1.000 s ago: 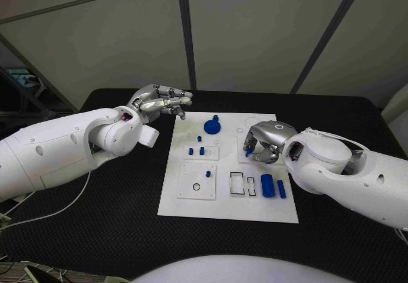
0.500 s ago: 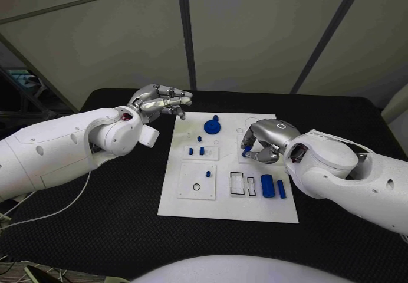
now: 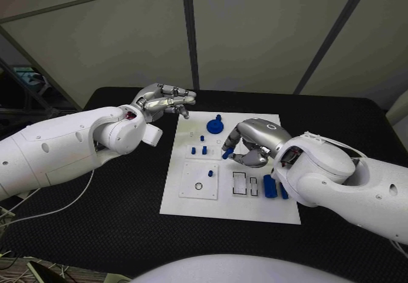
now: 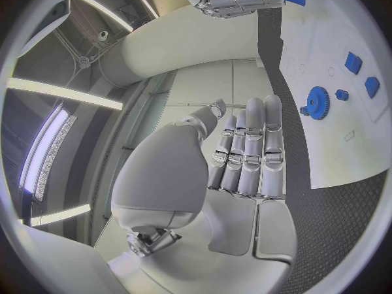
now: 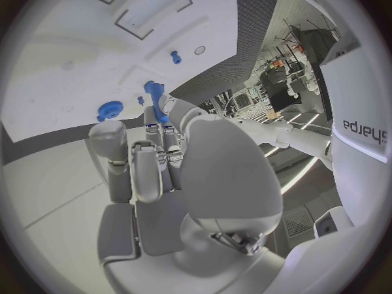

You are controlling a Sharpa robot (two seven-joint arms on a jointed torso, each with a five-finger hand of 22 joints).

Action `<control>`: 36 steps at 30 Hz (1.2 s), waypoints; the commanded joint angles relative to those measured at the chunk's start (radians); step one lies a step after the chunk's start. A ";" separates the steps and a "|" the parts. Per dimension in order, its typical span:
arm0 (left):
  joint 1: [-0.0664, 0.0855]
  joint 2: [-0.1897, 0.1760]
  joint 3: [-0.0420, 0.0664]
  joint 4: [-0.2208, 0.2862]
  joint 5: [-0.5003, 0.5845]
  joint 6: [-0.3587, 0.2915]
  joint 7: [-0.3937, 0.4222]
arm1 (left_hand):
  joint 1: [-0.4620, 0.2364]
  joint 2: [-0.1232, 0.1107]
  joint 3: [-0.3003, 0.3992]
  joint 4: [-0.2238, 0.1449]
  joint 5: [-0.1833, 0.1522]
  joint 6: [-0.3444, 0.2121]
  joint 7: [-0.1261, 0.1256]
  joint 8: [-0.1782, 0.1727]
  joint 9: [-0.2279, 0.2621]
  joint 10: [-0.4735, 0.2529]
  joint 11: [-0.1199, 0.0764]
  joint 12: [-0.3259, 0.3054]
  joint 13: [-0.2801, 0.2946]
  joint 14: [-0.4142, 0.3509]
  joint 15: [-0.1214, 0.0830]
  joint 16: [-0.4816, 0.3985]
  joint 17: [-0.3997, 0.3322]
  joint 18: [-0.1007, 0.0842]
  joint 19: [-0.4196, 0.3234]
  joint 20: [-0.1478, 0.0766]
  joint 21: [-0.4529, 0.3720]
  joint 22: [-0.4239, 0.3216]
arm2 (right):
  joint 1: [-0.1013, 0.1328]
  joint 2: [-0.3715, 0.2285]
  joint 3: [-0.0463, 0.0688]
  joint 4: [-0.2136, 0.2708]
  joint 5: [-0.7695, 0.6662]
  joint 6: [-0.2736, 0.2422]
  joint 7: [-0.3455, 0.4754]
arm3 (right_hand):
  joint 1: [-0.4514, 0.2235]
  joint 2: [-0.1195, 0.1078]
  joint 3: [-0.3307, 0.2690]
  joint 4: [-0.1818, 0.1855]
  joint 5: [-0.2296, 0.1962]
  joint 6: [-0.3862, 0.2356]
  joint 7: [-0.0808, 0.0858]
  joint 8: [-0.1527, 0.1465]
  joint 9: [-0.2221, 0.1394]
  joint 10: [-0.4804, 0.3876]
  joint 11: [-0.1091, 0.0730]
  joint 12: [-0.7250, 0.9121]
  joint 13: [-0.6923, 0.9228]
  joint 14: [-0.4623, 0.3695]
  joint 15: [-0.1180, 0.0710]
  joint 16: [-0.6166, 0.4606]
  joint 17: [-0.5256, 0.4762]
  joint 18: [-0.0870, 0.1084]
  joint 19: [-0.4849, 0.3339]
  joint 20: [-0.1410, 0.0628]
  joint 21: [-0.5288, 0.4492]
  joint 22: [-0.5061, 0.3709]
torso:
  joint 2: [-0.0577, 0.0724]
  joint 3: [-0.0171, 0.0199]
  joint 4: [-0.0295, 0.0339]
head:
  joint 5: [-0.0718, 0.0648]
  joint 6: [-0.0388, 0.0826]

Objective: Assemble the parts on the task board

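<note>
Over the board's [image 3: 191, 203] middle, right hand [image 3: 247, 144] hovers with fingers curled, pinching a small blue peg [image 3: 228, 153] at the fingertips; right wrist view shows the same peg [image 5: 155, 93] held between the fingers. Left hand [image 3: 165, 100] sits off the board's far left corner, above the black table [image 3: 102, 224], fingers stretched out nearly straight together, holding nothing; left wrist view confirms fingers [image 4: 249, 150] packed side by side. Blue gear [image 3: 214, 125] stands near the board's far edge, just left of the right hand. Two short pegs [image 3: 199, 150] stand in the small plate toward the left edge, a tiny one [image 3: 202, 138] just beyond them. Single peg [image 3: 210, 173] stands in the near-left plate, next to a ring hole. Blue cylinder [image 3: 269, 186] lies near the right edge, beside two rectangular slots [image 3: 246, 184], partly under the right arm.
</note>
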 commanded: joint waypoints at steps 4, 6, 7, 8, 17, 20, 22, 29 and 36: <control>0.002 0.014 0.001 -0.005 0.002 0.025 0.009 | -0.010 -0.001 -0.006 0.001 -0.005 -0.006 0.004 0.004 0.001 -0.008 0.003 0.008 -0.001 0.003 0.004 -0.004 -0.002 -0.017 0.008 0.002 -0.006 -0.003 | 0.001 0.076 -0.030 -0.031 0.063 0.001 0.081 | 0.013 0.005 -0.002 -0.004 0.006 0.003 0.007 -0.002 0.000 0.008 0.000 0.003 0.002 0.057 -0.005 0.003 -0.001 -0.003 0.004 0.001 0.000 -0.002 | 0.001 0.0029 0.0009 | 0.011 -0.009; 0.002 0.019 0.001 -0.006 0.002 0.026 0.009 | -0.010 -0.001 -0.006 0.001 -0.005 -0.006 0.004 0.004 0.001 -0.008 0.003 0.008 -0.001 0.003 0.004 -0.004 -0.002 -0.017 0.008 0.002 -0.006 -0.003 | 0.000 0.098 -0.040 -0.043 0.064 0.001 0.091 | 0.013 0.005 -0.002 -0.004 0.007 0.003 0.007 -0.002 0.000 0.008 0.000 0.002 0.002 0.057 -0.005 0.003 -0.001 -0.004 0.003 0.001 0.000 -0.002 | 0.001 0.0025 0.0004 | 0.013 -0.010; 0.002 0.021 0.001 -0.007 0.002 0.026 0.010 | -0.010 -0.001 -0.006 0.001 -0.005 -0.006 0.004 0.004 0.001 -0.008 0.003 0.008 -0.001 0.003 0.004 -0.004 -0.002 -0.017 0.008 0.002 -0.006 -0.003 | 0.000 0.108 -0.046 -0.049 0.065 0.001 0.096 | 0.013 0.005 -0.002 -0.005 0.007 0.003 0.007 -0.002 0.000 0.008 0.000 0.002 0.002 0.057 -0.005 0.003 -0.001 -0.003 0.003 0.001 0.000 -0.002 | 0.000 0.0020 0.0004 | 0.014 -0.011; 0.002 0.023 0.001 -0.008 0.002 0.027 0.010 | -0.010 -0.001 -0.006 0.001 -0.005 -0.006 0.004 0.004 0.001 -0.008 0.003 0.008 -0.001 0.003 0.004 -0.004 -0.002 -0.017 0.008 0.002 -0.006 -0.003 | -0.001 0.117 -0.055 -0.054 0.065 0.002 0.100 | 0.013 0.005 -0.001 -0.005 0.007 0.003 0.007 -0.002 -0.001 0.007 0.000 0.002 0.002 0.057 -0.005 0.003 -0.001 -0.003 0.003 0.001 0.000 -0.002 | 0.000 0.0015 0.0002 | 0.015 -0.012; 0.002 0.029 0.001 -0.010 0.002 0.026 0.009 | -0.012 -0.001 -0.007 0.002 -0.005 -0.006 0.004 0.005 0.001 -0.008 0.003 0.008 -0.001 0.003 0.004 -0.003 -0.002 -0.017 0.009 0.002 -0.006 -0.003 | -0.004 0.158 -0.095 -0.087 0.061 0.023 0.119 | 0.014 0.004 -0.001 -0.007 0.009 0.001 0.008 -0.004 -0.001 0.006 0.000 0.000 0.002 0.057 -0.004 0.003 0.000 -0.003 0.001 0.002 -0.001 -0.004 | 0.000 0.0021 -0.0002 | 0.024 -0.016; 0.002 0.030 0.001 -0.011 0.002 0.026 0.009 | -0.012 -0.001 -0.007 0.002 -0.005 -0.006 0.004 0.005 0.001 -0.008 0.003 0.008 -0.001 0.003 0.004 -0.003 -0.002 -0.017 0.009 0.002 -0.006 -0.003 | -0.006 0.163 -0.099 -0.091 0.058 0.029 0.121 | 0.014 0.004 -0.001 -0.007 0.009 0.001 0.008 -0.004 -0.001 0.006 0.000 0.000 0.002 0.057 -0.004 0.003 0.000 -0.003 0.001 0.002 -0.001 -0.004 | 0.000 0.0026 -0.0007 | 0.026 -0.017; 0.002 0.030 0.001 -0.011 0.002 0.026 0.008 | -0.012 -0.001 -0.007 0.002 -0.005 -0.006 0.004 0.005 0.001 -0.008 0.003 0.008 -0.001 0.003 0.004 -0.003 -0.002 -0.017 0.009 0.002 -0.006 -0.003 | -0.007 0.165 -0.100 -0.093 0.055 0.033 0.122 | 0.014 0.004 -0.001 -0.007 0.009 0.001 0.008 -0.004 -0.001 0.006 0.000 0.000 0.002 0.057 -0.004 0.003 0.000 -0.003 0.001 0.002 -0.001 -0.004 | 0.000 0.0024 -0.0006 | 0.028 -0.018; 0.002 0.031 0.001 -0.013 0.002 0.027 0.008 | -0.012 -0.001 -0.007 0.002 -0.005 -0.006 0.004 0.005 0.001 -0.008 0.003 0.008 -0.001 0.003 0.004 -0.003 -0.002 -0.017 0.009 0.002 -0.006 -0.003 | -0.009 0.168 -0.102 -0.098 0.046 0.065 0.123 | 0.013 0.004 -0.001 -0.009 0.010 0.001 0.008 -0.004 -0.001 0.006 0.001 -0.001 0.002 0.057 -0.004 0.004 0.001 -0.003 0.001 0.002 0.000 -0.003 | 0.000 0.0022 -0.0006 | 0.030 -0.022; 0.002 0.031 0.001 -0.013 0.002 0.027 0.007 | -0.012 -0.001 -0.007 0.002 -0.005 -0.006 0.004 0.005 0.001 -0.008 0.003 0.008 -0.001 0.003 0.004 -0.003 -0.002 -0.017 0.009 0.002 -0.006 -0.003 | -0.009 0.169 -0.103 -0.105 0.011 0.075 0.110 | 0.013 0.003 -0.001 -0.009 0.010 0.000 0.009 -0.005 -0.002 0.006 0.001 -0.002 0.003 0.057 -0.004 0.004 0.000 -0.003 0.001 0.002 0.000 -0.003 | 0.000 0.0018 -0.0008 | 0.031 -0.023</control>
